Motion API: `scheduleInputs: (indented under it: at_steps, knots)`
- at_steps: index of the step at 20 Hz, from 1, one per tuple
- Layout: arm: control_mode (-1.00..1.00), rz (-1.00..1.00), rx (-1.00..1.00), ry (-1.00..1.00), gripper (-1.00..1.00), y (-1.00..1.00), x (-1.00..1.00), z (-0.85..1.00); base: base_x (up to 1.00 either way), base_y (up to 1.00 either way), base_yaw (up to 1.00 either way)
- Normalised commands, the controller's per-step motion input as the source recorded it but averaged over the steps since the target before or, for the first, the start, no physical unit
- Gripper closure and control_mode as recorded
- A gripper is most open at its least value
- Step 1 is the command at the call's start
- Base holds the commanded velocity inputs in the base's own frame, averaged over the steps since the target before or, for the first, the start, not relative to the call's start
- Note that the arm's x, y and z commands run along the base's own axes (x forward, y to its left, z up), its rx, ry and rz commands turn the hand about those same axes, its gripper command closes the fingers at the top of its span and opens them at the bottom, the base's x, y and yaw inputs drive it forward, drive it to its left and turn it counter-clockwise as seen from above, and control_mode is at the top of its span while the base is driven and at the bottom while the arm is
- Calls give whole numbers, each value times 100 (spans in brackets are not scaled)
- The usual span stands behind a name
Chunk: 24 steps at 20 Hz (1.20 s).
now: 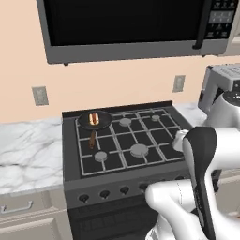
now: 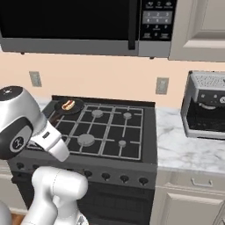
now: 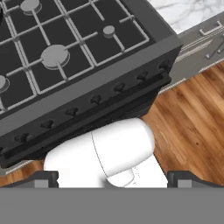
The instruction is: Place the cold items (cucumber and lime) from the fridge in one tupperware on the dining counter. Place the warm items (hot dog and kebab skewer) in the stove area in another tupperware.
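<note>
Left base view shows the hot dog [image 1: 94,118] in a dark pan [image 1: 105,123] at the stove's [image 1: 123,154] back-left, the pan's brown handle just before it; jaws released and empty, best descending squarely over the bun.

- The stove area [image 1: 126,140]: a black gas range with grates, set between two white marble stretches of counter [image 1: 28,150].
- On the range's rear left burner, a small dark pan [image 1: 94,120] with the hot dog [image 1: 93,118] in it.
- Just in front of the pan, its brown handle sticks out over the grate.
- On the right counter stretch, a grey coffee machine [image 2: 205,105] stands against the wall.
</note>
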Motion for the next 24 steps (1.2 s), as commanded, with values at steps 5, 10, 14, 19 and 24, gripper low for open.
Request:
scheduleInputs:
  at_steps: [5,10,14,19,24]
  knots:
    - [100,0,0,0,-100,0,0,0,83,56,3]
    - [-100,8,0,4,-100,14,36,0,51,32,9]
    - [-100,24,0,2,-100,49,100,0,0,0,0]
    - [-100,18,0,1,-100,56,96,0,0,0,0]
    - [-100,1,0,-2,-100,39,77,-9,0,0,0]
